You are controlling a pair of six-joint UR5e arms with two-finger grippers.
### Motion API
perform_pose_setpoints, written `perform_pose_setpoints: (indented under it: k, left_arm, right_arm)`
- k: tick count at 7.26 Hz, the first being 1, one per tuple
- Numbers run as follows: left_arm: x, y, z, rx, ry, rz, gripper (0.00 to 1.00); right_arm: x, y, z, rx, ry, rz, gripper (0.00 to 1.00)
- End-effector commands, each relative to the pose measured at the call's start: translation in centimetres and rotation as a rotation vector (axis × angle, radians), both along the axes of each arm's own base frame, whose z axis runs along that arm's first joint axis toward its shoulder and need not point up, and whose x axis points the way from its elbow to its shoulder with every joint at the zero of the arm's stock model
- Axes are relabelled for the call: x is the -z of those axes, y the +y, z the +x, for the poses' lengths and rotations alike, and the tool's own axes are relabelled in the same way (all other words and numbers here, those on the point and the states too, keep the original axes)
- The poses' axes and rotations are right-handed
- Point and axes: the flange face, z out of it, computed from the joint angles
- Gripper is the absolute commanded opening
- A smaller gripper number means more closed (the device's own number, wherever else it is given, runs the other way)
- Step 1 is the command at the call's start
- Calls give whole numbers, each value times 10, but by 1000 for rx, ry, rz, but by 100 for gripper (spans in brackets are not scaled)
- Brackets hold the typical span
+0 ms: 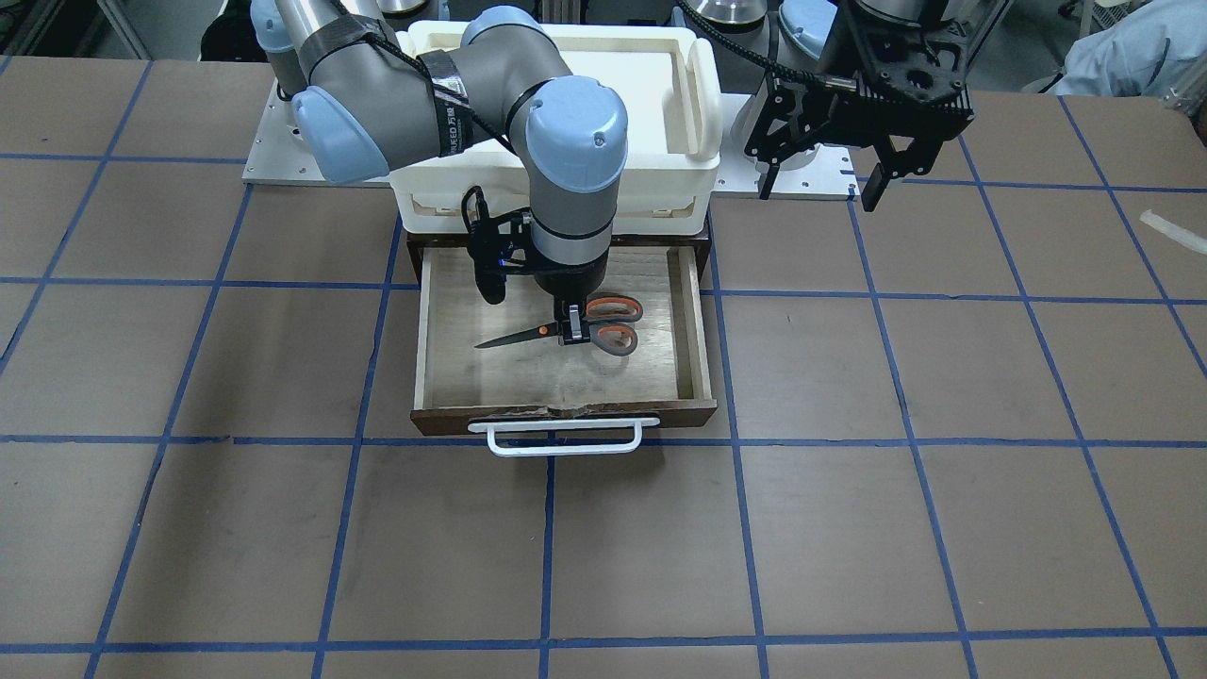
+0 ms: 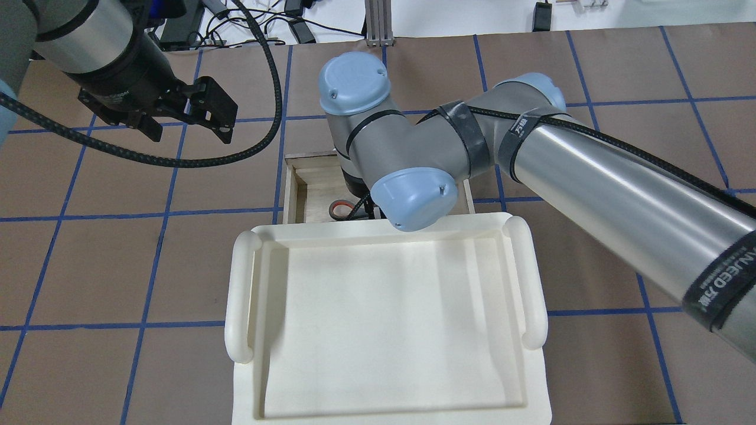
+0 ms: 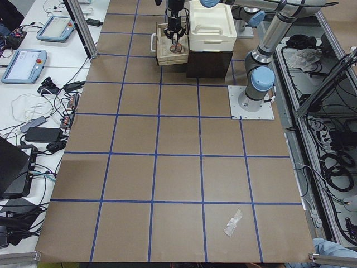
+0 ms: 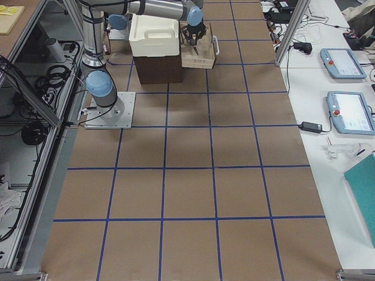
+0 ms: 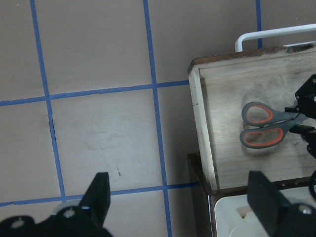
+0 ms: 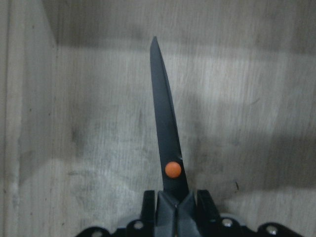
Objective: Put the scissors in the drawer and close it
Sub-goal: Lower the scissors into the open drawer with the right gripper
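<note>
Inside the open drawer (image 1: 702,321), the right tool (image 1: 572,332) comes straight down onto the scissors (image 1: 528,335). Its fingers (image 6: 148,200) are pressed against either side of the neck, just behind the orange pivot (image 6: 173,169). The blades run out ahead of the tool toward the robot's right, and the orange-lined loops (image 1: 615,323) lie behind it toward the robot's left. The scissors sit level, roughly mid-drawer; whether they rest on the wooden floor or hang just above it cannot be told. The drawer stands pulled out from under the bin (image 1: 702,104), with its white handle (image 1: 566,436) outward. The left tool (image 1: 822,184) hangs over the worktop (image 1: 849,528) to the drawer's side, jaws wide apart, holding nothing.
</note>
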Motion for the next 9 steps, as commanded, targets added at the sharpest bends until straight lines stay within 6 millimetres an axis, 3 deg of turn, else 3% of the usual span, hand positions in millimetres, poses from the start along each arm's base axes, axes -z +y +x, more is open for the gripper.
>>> perform_pose_setpoints:
  k: [1, 4, 5, 7, 9]
  left_arm:
    - [0, 0, 0, 0, -1, -2, 100]
    - [-1, 1, 0, 0, 0, -2, 100]
    - [-1, 1, 0, 0, 0, -2, 100]
    - [-1, 1, 0, 0, 0, -3, 100]
    - [-1, 1, 0, 0, -1, -3, 100]
  right_arm:
    - [3, 2, 0, -3, 3, 7, 0]
    - [9, 13, 6, -14, 15, 26, 0]
    - [13, 14, 5, -17, 18, 35, 6]
    - [10, 12, 3, -30, 38, 33, 96]
    - [-18, -6, 5, -83, 2, -19, 98]
